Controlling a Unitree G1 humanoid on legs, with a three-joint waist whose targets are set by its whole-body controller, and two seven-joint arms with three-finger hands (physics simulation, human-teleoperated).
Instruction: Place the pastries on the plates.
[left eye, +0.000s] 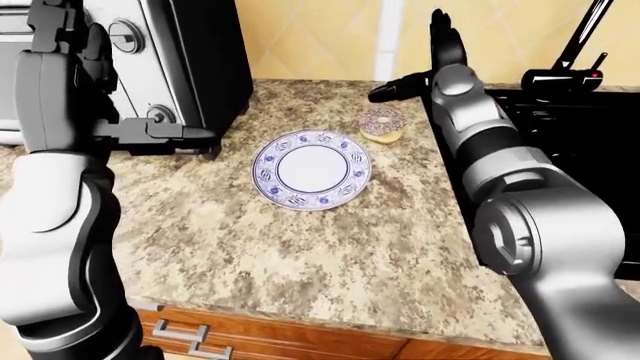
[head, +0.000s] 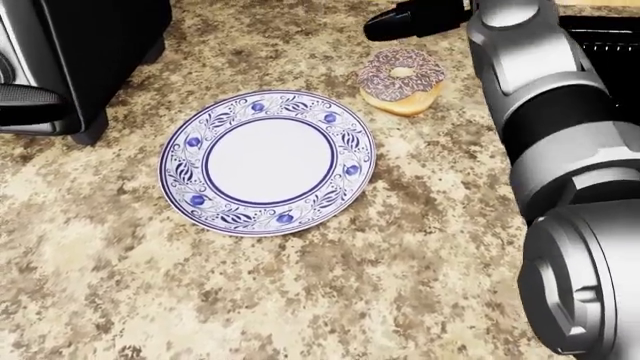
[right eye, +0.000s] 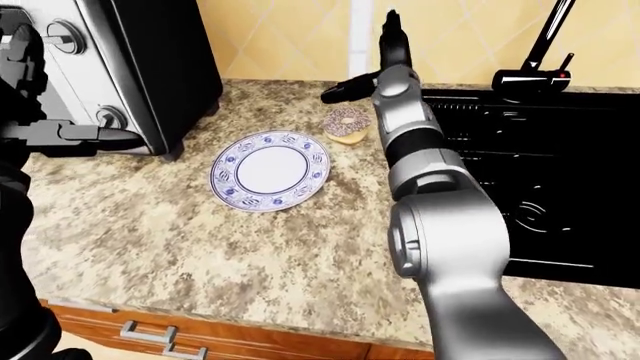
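Note:
A white plate (head: 268, 163) with a blue floral rim lies empty on the granite counter (head: 300, 300). Just to its upper right sits a chocolate-sprinkled donut (head: 402, 81), touching neither the plate nor a hand. My right hand (right eye: 360, 61) hovers over the donut, open, its fingers (right eye: 391, 34) pointing up and its thumb (head: 405, 22) sticking out to the left. My left hand (left eye: 125, 82) is raised at the left in front of the toaster oven; it is open and holds nothing.
A silver and black toaster oven (left eye: 180, 60) stands at the upper left, close to the plate. A black sink (right eye: 530, 165) with a dark faucet (right eye: 545, 41) fills the right side. Wooden drawers (left eye: 250, 337) run under the counter edge.

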